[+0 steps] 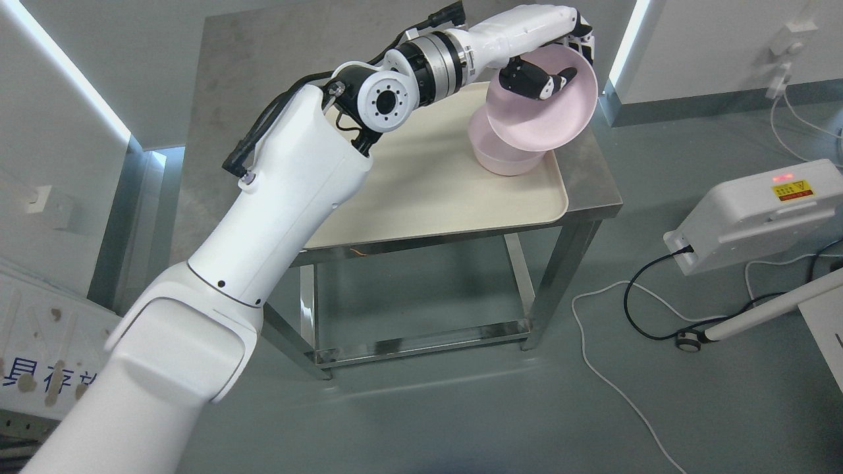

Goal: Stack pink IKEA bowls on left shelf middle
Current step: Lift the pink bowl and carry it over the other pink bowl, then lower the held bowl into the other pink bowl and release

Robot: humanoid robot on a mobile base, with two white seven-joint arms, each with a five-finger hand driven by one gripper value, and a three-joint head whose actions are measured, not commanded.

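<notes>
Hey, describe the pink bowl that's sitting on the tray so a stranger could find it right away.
Find the steel table with the cream tray on it. At the tray's far right corner sits the lower pink bowl, upright. Unlike the tilted pink bowl above it, gripped by the left robot hand, nothing holds it.

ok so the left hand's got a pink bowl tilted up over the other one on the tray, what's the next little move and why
Probably level the held pink bowl and lower it straight into the second pink bowl. The left hand grips its rim with one finger inside, and the bowl hangs steeply tilted, just above and overlapping the one on the cream tray, so it isn't nested yet.
</notes>
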